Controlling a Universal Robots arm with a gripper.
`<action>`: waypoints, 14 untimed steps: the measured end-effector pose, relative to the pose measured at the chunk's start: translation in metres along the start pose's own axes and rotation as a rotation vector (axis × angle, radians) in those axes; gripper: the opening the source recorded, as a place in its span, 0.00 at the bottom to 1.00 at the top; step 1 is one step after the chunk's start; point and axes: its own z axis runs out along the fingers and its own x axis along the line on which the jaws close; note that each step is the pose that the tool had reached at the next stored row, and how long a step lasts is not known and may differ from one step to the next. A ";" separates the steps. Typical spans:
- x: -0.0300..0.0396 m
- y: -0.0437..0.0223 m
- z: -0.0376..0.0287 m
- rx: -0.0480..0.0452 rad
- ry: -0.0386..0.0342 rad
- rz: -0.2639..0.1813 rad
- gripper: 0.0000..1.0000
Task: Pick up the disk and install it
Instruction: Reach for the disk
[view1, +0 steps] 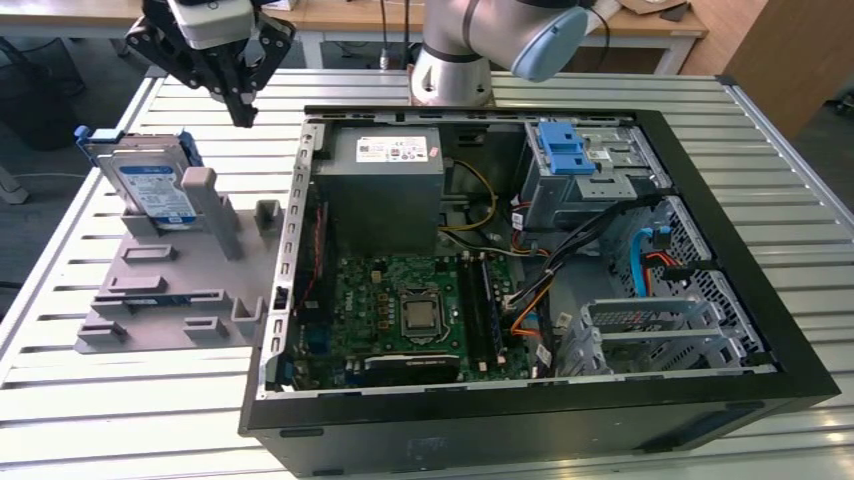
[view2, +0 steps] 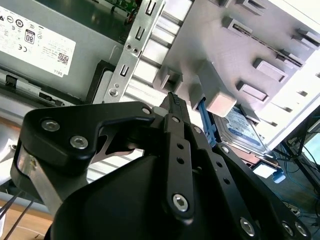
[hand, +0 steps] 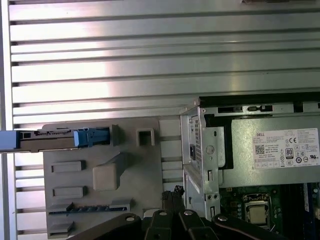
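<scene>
Gripper: raised over the slatted table, near the edge of the grey stand that faces the computer case. Holds nothing.
Jaws: pressed together to a point, as seen in the exterior view and both wrist views.
Disk: stands on edge in a slot of the stand, blue frame round it. Apart from the gripper, untouched.
Case: open and lying on its side, to the exterior view's right of the stand. The power supply sits at the back, and the drive cage with its blue latch is beside it.
Progress: judged barely begun, as the disk is not yet lifted.
Risk 1: with the jaws together, coming down on the disk would hit its top edge and could tip or jam it in the slot.
Risk 2: a pinch on the plastic frame alone may flex and slip.
Risk 3: the stand's posts sit close beside the disk, so a finger could catch on one.
Risk 4: loose cables lie near the cage and could snag the disk on entry.
</scene>
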 end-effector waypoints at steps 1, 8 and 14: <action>0.0010 0.0005 0.0000 0.0000 0.0001 0.000 0.11; 0.0072 0.0030 0.0006 0.0000 0.0000 0.000 0.11; 0.0119 0.0045 0.0010 0.0000 0.0000 0.000 0.11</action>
